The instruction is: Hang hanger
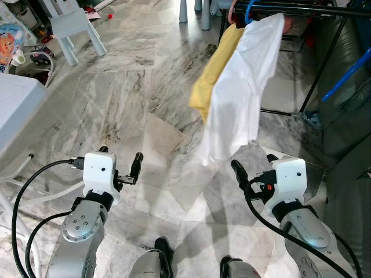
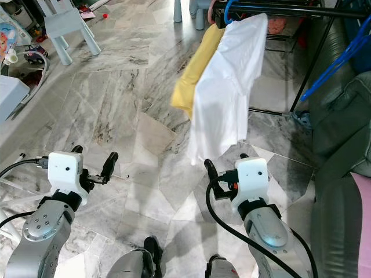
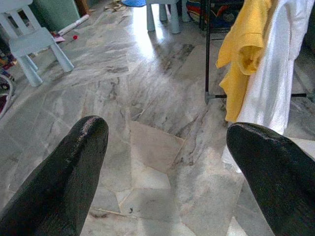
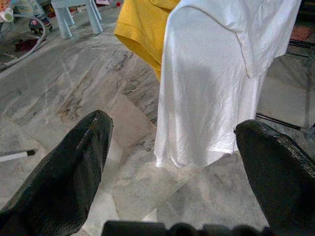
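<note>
A white shirt (image 1: 240,92) hangs on a blue hanger (image 1: 250,11) from the black rack rail (image 1: 307,10) at the upper right. Behind it a yellow shirt (image 1: 215,72) hangs on a pink hanger (image 1: 232,11). My left gripper (image 1: 120,157) is held low over the marble floor, open with nothing between its fingers. My right gripper (image 1: 254,163) is open and empty too, just below the white shirt's hem. In the right wrist view the white shirt (image 4: 216,83) hangs straight ahead between the fingers (image 4: 78,157). In the left wrist view the yellow shirt (image 3: 243,54) is ahead, off to one side.
A light blue child's chair (image 1: 72,29) and toys stand at the far left. A white table edge (image 1: 17,95) juts in at the left. A dark sofa (image 1: 348,116) runs along the right, with another blue hanger (image 1: 348,72) over it. The rack's base bar (image 1: 278,112) crosses the floor.
</note>
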Tool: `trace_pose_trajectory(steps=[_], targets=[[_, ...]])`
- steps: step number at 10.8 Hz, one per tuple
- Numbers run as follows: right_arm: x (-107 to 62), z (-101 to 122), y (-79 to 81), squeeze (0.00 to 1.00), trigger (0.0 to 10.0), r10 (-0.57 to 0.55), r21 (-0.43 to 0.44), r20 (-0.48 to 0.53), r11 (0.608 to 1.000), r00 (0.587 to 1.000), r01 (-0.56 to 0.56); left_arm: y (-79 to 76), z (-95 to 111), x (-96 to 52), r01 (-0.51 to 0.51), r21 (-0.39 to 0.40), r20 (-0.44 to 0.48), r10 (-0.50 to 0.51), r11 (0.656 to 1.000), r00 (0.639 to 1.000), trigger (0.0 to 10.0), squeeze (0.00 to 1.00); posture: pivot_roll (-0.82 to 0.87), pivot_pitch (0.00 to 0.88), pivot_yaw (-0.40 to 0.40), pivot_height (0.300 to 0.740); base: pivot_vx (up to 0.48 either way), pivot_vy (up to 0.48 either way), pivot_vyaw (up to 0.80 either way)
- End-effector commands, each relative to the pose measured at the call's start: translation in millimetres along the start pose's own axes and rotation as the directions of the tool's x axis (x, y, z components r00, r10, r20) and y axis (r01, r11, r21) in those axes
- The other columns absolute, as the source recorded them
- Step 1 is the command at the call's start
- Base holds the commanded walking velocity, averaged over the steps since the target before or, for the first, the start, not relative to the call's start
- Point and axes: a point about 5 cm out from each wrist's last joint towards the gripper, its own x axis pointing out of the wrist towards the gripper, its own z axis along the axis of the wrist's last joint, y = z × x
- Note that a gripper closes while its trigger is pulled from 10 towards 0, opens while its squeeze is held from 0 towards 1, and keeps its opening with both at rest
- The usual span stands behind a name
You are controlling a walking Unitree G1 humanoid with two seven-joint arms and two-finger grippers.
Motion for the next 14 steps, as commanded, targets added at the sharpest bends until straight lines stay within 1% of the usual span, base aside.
trace_pose_trajectory(steps=[1,5,6,7,8,9,10,11,12,13,14], targets=[[-3.1,-0.5,2.1,0.00,10.0,0.006,0.004,-0.004,1.000,1.000,-0.006,4.4,0.3,-3.8,-0.018,0.014,-0.007,0.018,1.000,1.000,10.0,0.00,-0.12,0.290,0.098,0.740,0.000,0.000,0.00],[-4.1,-2.7,4.3,0.00,10.0,0.010,0.008,-0.009,1.000,1.000,-0.010,3.5,-0.1,-4.0,-0.024,0.007,-0.006,0.025,1.000,1.000,10.0,0.00,-0.12,0.279,0.095,0.740,0.000,0.000,0.00],[-5.6,-5.8,5.7,0.00,10.0,0.006,0.016,-0.015,1.000,1.000,-0.005,3.9,2.1,-3.7,-0.030,0.010,0.010,0.030,1.000,1.000,10.0,0.00,-0.11,0.243,0.090,0.740,0.000,0.000,0.00],[-7.1,-10.1,3.4,0.00,10.0,-0.014,0.023,-0.022,1.000,1.000,0.014,5.2,8.8,-0.5,-0.057,0.019,0.046,0.056,0.998,0.997,10.0,0.00,-0.10,0.198,0.076,0.740,0.000,0.000,0.00],[-7.7,-10.2,-2.7,0.00,10.0,-0.036,0.017,-0.020,0.999,0.999,0.036,7.8,14.8,2.6,-0.102,0.011,0.071,0.101,0.995,0.992,10.0,0.00,-0.10,0.163,0.060,0.740,0.000,0.000,0.00],[-7.6,-6.4,-5.2,0.00,10.0,-0.036,0.006,-0.006,0.999,0.999,0.036,9.1,15.3,1.7,-0.117,0.012,0.076,0.116,0.993,0.990,10.0,0.00,-0.10,0.154,0.052,0.740,0.000,0.000,0.00],[-7.0,-2.1,-7.0,0.00,10.0,0.001,-0.059,0.014,0.998,1.000,0.000,9.9,10.4,-3.3,-0.132,0.013,0.063,0.131,0.991,0.989,10.0,0.00,-0.09,0.138,0.034,0.740,0.000,0.000,0.00],[-4.7,-1.6,-8.5,0.00,10.0,0.020,-0.093,0.019,0.996,1.000,-0.018,10.0,5.0,-8.3,-0.142,0.020,0.054,0.141,0.990,0.989,10.0,0.00,-0.09,0.133,0.024,0.740,0.000,0.000,0.00],[4.4,0.8,-7.5,0.00,10.0,0.036,-0.099,0.032,0.995,0.999,-0.033,6.9,1.9,-8.3,-0.164,0.004,0.055,0.163,0.987,0.985,10.0,0.00,-0.08,0.113,0.001,0.740,0.000,0.000,0.00],[10.7,4.5,-5.7,0.00,10.0,0.043,-0.106,0.052,0.994,0.998,-0.038,2.8,2.1,-4.6,-0.166,-0.010,0.065,0.167,0.986,0.984,10.0,0.00,-0.09,0.099,-0.004,0.740,0.000,0.000,0.00],[14.9,4.1,-7.3,0.00,10.0,0.011,-0.090,0.063,0.996,0.998,-0.005,-3.0,1.6,0.4,-0.144,-0.018,0.078,0.145,0.989,0.986,10.0,0.00,-0.09,0.072,-0.008,0.740,0.000,0.000,0.00]])
